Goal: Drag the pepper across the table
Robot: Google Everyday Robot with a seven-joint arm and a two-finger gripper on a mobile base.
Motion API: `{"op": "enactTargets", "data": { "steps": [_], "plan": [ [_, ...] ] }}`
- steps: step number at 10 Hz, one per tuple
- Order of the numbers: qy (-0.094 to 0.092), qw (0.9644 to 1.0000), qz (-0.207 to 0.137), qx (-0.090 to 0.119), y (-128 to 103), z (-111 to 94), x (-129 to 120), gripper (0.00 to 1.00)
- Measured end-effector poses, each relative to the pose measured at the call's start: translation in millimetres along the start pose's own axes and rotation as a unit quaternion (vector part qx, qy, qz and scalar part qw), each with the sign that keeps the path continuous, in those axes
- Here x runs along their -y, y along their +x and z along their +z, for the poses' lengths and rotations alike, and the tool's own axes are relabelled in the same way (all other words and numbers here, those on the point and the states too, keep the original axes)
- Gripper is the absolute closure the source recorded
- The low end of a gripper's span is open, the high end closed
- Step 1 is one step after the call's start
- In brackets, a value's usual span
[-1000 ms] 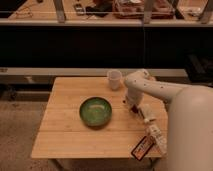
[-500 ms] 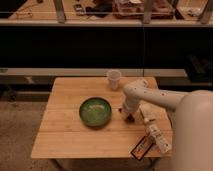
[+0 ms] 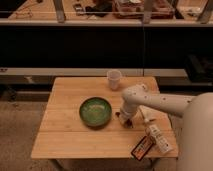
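The light-wood plank table (image 3: 65,130) fills the middle of the camera view. My white arm reaches in from the right. My gripper (image 3: 124,118) points down at the table top, just right of the green bowl (image 3: 96,111). A small dark red shape at the gripper's left tip looks like the pepper (image 3: 119,115). It is mostly hidden by the gripper. I cannot tell whether the gripper touches it.
A white cup (image 3: 114,79) stands at the table's back edge. A dark packet with orange print (image 3: 142,147) and a white oblong packet (image 3: 159,138) lie at the front right corner. A dark counter and shelf run behind the table.
The gripper has come down and a little toward the front of the table, to the spot right of the bowl. The bowl, cup and packets have not moved.
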Motion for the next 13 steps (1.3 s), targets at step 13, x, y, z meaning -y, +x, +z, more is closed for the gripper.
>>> {"op": "enactTargets", "data": {
  "steps": [13],
  "plan": [
    [-0.011,0.9926,-0.12,0.007,18.1,-2.4,94.2,0.74]
  ]
}}
